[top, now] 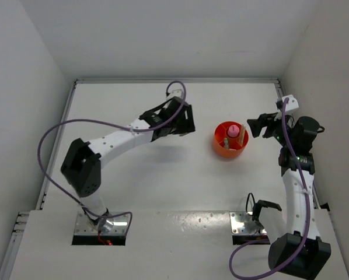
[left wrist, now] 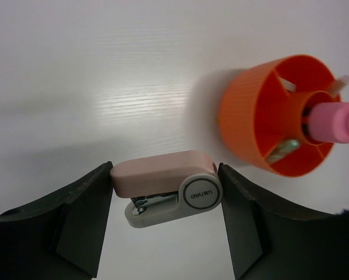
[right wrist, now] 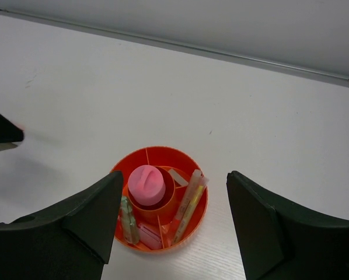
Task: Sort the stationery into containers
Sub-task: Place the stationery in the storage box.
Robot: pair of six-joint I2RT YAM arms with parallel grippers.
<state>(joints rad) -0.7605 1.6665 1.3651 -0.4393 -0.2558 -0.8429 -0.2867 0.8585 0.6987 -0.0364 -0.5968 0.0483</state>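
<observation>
A small pink and grey stapler (left wrist: 163,175) sits end to end between the fingers of my left gripper (left wrist: 164,175), which is shut on it, left of the cup. In the top view the left gripper (top: 189,119) hides the stapler. The orange divided cup (right wrist: 163,153) stands on the table at centre right (top: 221,149). A pink-capped tube (right wrist: 146,184) stands in its middle well. Thin yellow and pink sticks (right wrist: 189,204), a green marker (right wrist: 126,220), a pink piece (right wrist: 148,233) and a whitish bit (right wrist: 178,177) lie in its outer sections. My right gripper (right wrist: 174,175) hangs open beside the cup with nothing between its fingers.
White walls close in the white table at the back and both sides. The right gripper (top: 255,128) is just right of the cup, close to the right wall. In the left wrist view the cup's wall (left wrist: 244,122) is up and to the right of the stapler.
</observation>
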